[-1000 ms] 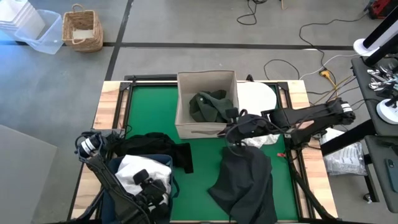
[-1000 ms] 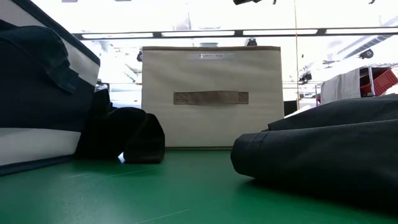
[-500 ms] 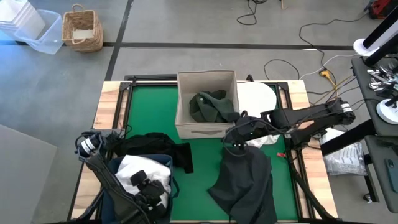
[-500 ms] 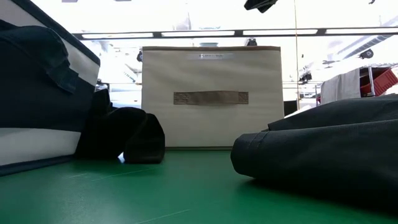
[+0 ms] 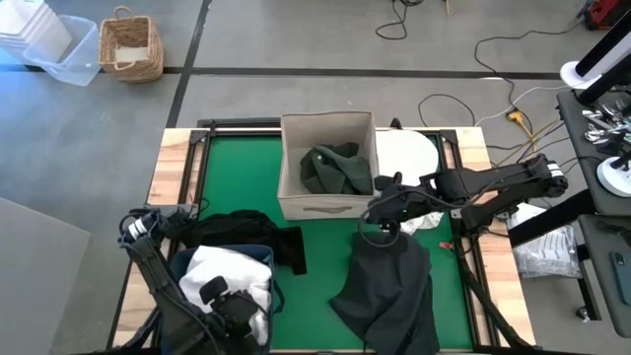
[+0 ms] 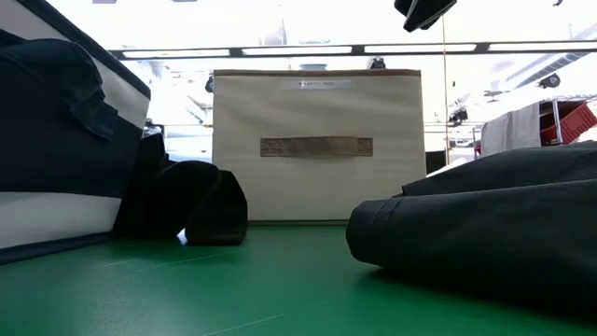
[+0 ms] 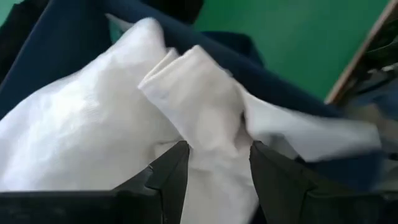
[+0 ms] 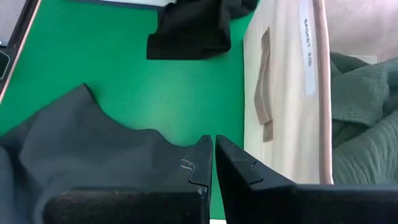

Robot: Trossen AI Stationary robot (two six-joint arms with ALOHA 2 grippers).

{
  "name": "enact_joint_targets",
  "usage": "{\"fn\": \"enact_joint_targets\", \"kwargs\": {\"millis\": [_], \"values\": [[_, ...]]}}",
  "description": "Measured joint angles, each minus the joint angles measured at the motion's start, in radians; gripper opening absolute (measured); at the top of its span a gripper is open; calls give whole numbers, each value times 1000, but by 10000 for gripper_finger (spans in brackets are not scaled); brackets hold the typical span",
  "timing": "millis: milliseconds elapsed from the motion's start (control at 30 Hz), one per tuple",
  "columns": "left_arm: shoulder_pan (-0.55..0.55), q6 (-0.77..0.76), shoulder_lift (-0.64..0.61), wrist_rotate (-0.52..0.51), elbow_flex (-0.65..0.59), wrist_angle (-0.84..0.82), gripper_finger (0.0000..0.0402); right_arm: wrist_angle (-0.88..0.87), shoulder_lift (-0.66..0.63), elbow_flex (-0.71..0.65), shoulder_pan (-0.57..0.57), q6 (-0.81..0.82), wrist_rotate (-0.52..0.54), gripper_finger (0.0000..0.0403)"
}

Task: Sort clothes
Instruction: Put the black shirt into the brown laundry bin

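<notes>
The right gripper (image 5: 379,219), fingers closed on nothing, hovers above the grey garment (image 5: 389,286) beside the box (image 5: 290,168). The left gripper (image 7: 214,163), fingers parted, sits over white clothes (image 7: 112,118) in the blue bin (image 5: 258,255).

Looks like a robotics lab or test workshop, not a home. Bare grey concrete floor (image 5: 296,39) crossed by dark taped lines (image 5: 187,69), with loose black cables (image 5: 463,74) and a yellow plug (image 5: 516,117) trailing toward the rig. Wooden-edged work table (image 5: 168,163) topped with a green mat (image 5: 237,177), framed in black metal. Clear plastic storage tubs (image 5: 54,44) and a wicker basket (image 5: 131,44) parked on the floor nearby. A side bench with tools and equipment (image 5: 606,128) at the right edge. From table height, long ceiling strip lights (image 6: 280,49) and cluttered shelving (image 6: 541,117) beyond.
</notes>
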Motion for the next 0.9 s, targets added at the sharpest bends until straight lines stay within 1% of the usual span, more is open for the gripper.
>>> {"fn": "enact_joint_targets", "kwargs": {"millis": [100, 267, 367, 400, 467, 600, 767, 900], "values": [[-2, -1, 0, -14, 14, 1, 153, 0, 0, 0, 0, -19, 0, 13], [-15, -28, 0, -33, 4, 14, 153, 29, 0, -16, 9, -80, -6, 13], [-29, -58, 2, -44, -2, 37, 153, 89, 0, -46, 27, -127, -72, 13], [-34, -72, 2, -53, -2, 37, 153, 113, 0, -56, 36, -133, -79, 13], [-45, -97, 2, -96, -1, 38, 153, 147, 0, -71, 53, -141, -76, 13], [-57, -106, 2, -184, 11, 42, 153, 160, 0, -70, 68, -141, -71, 13], [-58, -99, 2, -242, 17, 45, 153, 167, 0, -57, 84, -141, -63, 13], [-53, -39, 2, -353, 17, 45, 153, 184, 0, -41, 99, -160, 4, 13]]}}
